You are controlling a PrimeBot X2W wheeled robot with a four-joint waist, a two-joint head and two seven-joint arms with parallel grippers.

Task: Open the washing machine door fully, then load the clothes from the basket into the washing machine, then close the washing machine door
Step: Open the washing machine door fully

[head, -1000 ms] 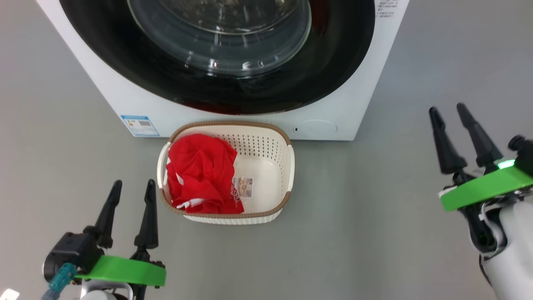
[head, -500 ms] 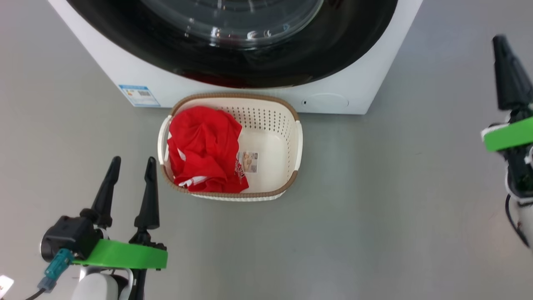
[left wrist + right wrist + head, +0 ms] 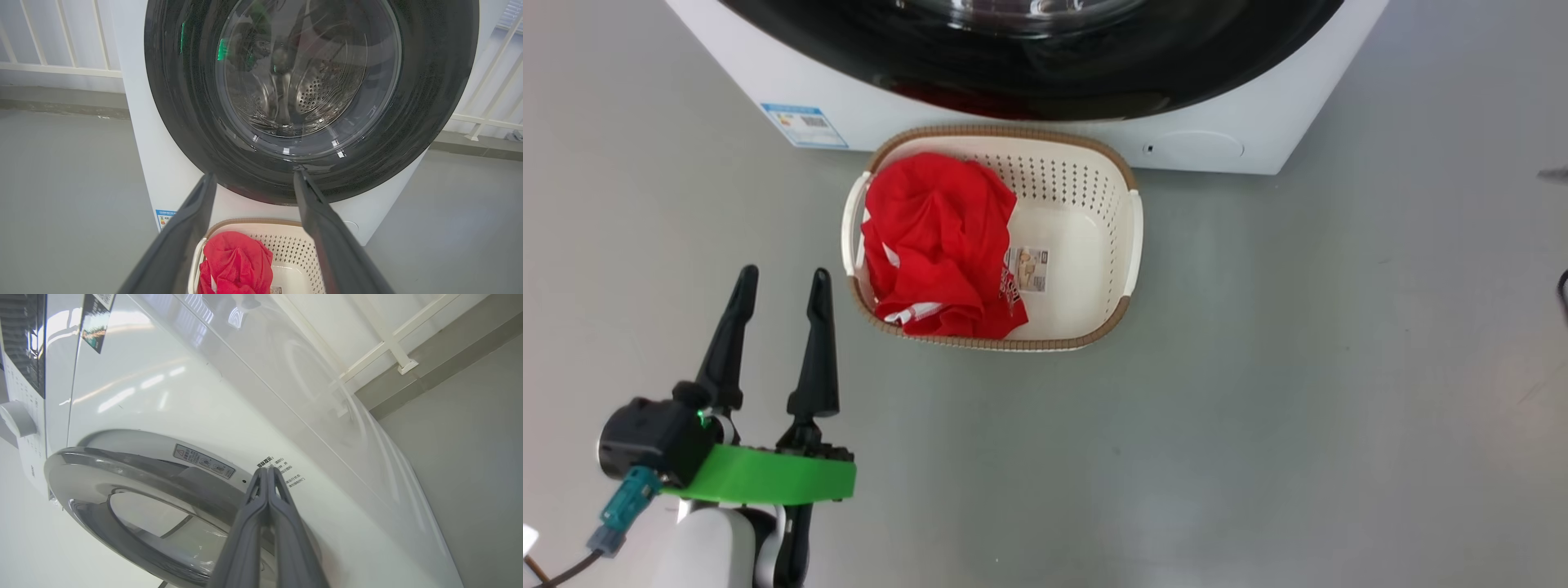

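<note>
My left end effector gapes wide, empty, near the basket of clothes. My right end effector is pinched closed, empty, by the washing machine.

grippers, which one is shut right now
The right gripper: its two fingers are pressed together, pointing at the washing machine. The left gripper has its fingers spread wide apart, holding nothing.
</note>
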